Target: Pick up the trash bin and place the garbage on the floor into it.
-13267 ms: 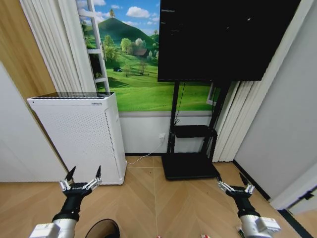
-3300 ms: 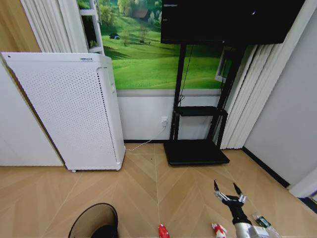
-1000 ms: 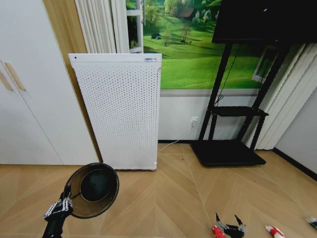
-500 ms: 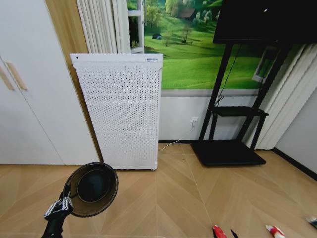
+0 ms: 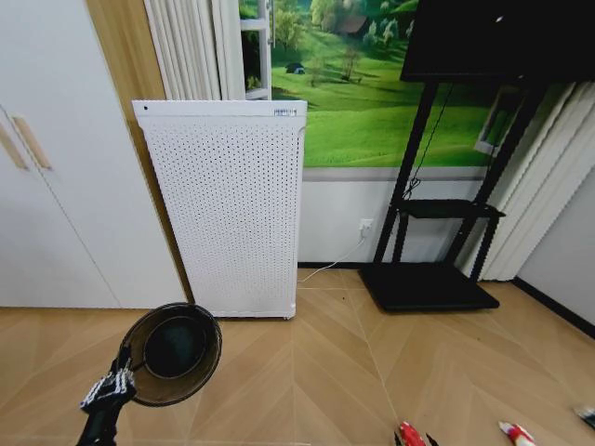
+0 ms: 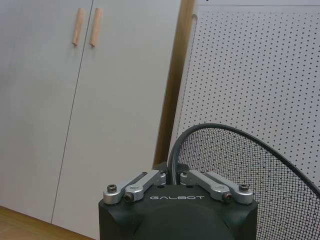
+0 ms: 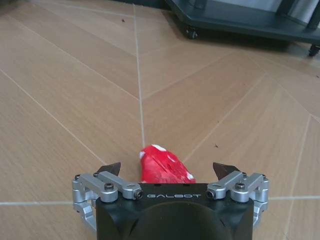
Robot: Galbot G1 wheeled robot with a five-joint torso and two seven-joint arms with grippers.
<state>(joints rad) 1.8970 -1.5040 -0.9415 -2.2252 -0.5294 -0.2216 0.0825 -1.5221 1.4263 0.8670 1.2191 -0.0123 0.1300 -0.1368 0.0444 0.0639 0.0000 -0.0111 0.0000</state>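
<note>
Fingers of the left gripper (image 6: 175, 176) pinch the trash bin (image 5: 174, 352) rim, so it hangs ready off the floor (image 5: 325, 372). Right gripper (image 7: 169, 172) is wide open, the red can (image 7: 164, 164) lying between its fingertips, ungrasped.

The trash bin (image 5: 174, 352) is a round black wire-mesh basket, held off the floor (image 5: 325, 372) at about 7 o'clock in the head view and tilted so its open mouth faces up and back toward the robot. The left hand (image 6: 172, 176) is clamped on its rim. At about 5 o'clock a crumpled red can (image 7: 164, 165) lies on the tan herringbone parquet, between the spread fingers of the right hand (image 7: 170, 172). At about 4 o'clock lies a red-and-white packet (image 5: 514, 433).
</note>
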